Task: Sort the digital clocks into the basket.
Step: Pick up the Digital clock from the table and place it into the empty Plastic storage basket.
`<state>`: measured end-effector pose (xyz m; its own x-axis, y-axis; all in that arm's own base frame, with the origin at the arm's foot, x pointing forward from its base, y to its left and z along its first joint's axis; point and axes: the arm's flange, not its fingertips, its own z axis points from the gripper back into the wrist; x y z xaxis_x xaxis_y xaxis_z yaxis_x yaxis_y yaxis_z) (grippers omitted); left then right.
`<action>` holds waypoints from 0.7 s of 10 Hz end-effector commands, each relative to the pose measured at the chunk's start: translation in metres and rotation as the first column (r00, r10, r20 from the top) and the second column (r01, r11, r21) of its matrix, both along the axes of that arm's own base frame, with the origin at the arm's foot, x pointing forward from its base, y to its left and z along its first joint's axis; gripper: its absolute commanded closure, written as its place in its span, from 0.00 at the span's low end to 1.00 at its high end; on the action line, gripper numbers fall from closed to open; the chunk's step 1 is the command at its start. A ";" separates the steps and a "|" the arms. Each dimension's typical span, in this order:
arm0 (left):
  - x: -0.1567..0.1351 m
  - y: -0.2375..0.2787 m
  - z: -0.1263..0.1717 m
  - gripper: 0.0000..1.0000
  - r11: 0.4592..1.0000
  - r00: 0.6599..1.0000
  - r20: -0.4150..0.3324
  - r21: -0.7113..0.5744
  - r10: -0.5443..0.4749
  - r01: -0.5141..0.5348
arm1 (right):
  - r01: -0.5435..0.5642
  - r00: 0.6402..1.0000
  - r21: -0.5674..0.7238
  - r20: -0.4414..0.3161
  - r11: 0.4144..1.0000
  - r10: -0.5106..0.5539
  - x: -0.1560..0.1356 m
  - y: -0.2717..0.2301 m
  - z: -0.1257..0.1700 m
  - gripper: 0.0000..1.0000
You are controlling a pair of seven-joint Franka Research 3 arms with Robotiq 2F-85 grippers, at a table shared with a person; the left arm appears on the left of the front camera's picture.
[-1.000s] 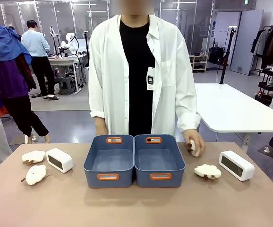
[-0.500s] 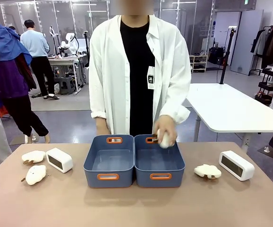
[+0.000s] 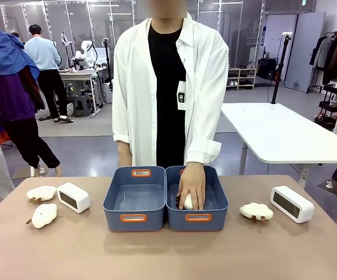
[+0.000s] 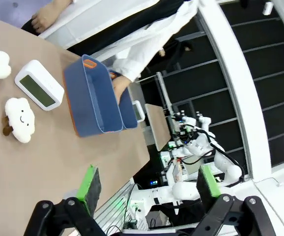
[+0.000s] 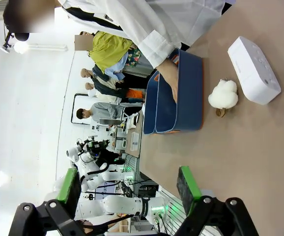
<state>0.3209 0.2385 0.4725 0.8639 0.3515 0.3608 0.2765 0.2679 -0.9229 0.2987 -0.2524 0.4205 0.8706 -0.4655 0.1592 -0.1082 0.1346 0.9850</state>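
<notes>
Inside right basket: person's hand on plush | both jaws spread, empty

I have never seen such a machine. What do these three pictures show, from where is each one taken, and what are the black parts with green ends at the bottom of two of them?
It is a two-armed robot at a table, facing a person. The level picture comes from a fixed camera between the arms. The two tilted pictures come from cameras on the wrists. Those black parts are the left gripper and the right gripper, both open, holding nothing. On the table stand two joined blue bins, the left bin and the right bin. Outside them lie the left clock, the right clock, and plush toys: far-left cloud, near-left cloud, right cloud. The person's hand is inside the right bin, over a small white thing, probably another plush.
</notes>
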 end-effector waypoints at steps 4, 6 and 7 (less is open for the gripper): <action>0.064 -0.133 0.080 0.00 0.858 0.970 -0.240 0.487 -0.047 0.162 | -0.011 1.000 0.000 0.005 1.000 0.011 -0.004 0.000 0.002 0.00; 0.093 -0.193 0.059 0.00 0.767 0.970 -0.231 0.634 0.071 0.094 | -0.011 1.000 0.000 0.005 1.000 0.011 -0.004 0.000 0.002 0.00; 0.110 -0.211 0.049 0.00 0.754 0.960 -0.259 0.650 0.103 0.094 | -0.011 1.000 0.000 0.005 1.000 0.011 -0.004 0.000 0.002 0.00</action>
<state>0.4207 0.0257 0.5385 0.9498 0.0728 0.3041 0.1220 0.8092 -0.5747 0.2988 -0.2525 0.4201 0.8716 -0.4642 0.1574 -0.1071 0.1331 0.9853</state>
